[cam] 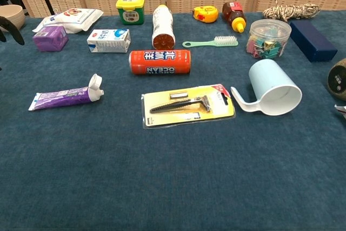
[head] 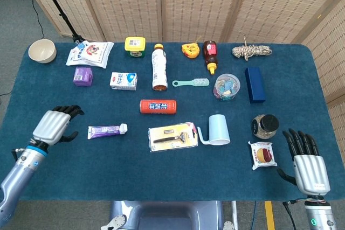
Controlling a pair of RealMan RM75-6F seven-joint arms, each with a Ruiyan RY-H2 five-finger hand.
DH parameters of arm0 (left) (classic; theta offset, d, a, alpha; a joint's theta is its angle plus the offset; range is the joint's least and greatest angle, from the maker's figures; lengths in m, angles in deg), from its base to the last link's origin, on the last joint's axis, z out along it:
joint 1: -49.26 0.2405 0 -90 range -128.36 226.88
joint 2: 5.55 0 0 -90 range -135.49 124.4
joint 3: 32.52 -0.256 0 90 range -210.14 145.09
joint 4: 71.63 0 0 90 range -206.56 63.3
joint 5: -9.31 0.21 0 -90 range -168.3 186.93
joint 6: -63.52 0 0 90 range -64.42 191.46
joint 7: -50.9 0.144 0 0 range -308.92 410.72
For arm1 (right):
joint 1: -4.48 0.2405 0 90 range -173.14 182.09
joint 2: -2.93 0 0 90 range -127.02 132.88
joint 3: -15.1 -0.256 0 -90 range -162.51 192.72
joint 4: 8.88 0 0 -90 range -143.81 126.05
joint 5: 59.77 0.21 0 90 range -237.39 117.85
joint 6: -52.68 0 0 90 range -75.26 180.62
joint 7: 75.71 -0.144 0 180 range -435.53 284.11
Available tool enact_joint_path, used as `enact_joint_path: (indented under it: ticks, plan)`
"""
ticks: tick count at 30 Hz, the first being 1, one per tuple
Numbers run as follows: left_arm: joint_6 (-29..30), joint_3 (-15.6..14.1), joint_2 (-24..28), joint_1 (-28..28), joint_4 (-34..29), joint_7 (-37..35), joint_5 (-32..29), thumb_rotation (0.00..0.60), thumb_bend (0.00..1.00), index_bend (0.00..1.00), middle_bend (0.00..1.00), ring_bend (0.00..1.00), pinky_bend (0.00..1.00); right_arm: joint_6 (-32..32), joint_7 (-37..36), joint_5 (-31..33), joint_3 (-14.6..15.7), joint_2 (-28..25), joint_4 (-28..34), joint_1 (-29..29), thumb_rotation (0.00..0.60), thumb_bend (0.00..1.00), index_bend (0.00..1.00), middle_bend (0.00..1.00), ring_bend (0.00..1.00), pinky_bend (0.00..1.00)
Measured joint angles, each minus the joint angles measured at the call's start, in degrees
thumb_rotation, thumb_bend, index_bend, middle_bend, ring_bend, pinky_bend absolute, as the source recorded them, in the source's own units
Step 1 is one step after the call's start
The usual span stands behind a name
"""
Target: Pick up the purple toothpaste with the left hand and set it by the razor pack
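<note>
The purple toothpaste tube (head: pixel 107 130) (cam: pixel 66 97) lies flat on the blue table, white cap pointing right. The razor pack (head: pixel 172 136) (cam: pixel 187 105), a yellow card with a razor under clear plastic, lies to its right with a gap between them. My left hand (head: pixel 54 126) hovers just left of the tube, fingers apart and holding nothing; only dark fingertips (cam: pixel 11 27) show at the left edge of the chest view. My right hand (head: pixel 306 161) stays open near the table's front right corner.
An orange can (head: pixel 158 106) lies behind the razor pack, and a pale blue cup (head: pixel 216 130) lies on its side to its right. A purple box (head: pixel 82 76), milk carton (head: pixel 123 81) and bottle (head: pixel 158 67) stand farther back. A snack packet (head: pixel 262 154) and jar (head: pixel 264 125) sit near my right hand.
</note>
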Motion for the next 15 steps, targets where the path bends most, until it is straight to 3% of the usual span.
enact_joint_path:
  ticks: [15]
  plan:
    - [-5.9,-0.3,-9.5,-5.3,4.5,3.3,-5.9,0.6,0.27,0.3,0.24,0.26,0.27,-0.3,-1.0,0.3,0.1,0.3,-0.6,-0.4,0.6,0.15,0.06,0.07,0.04,0.08]
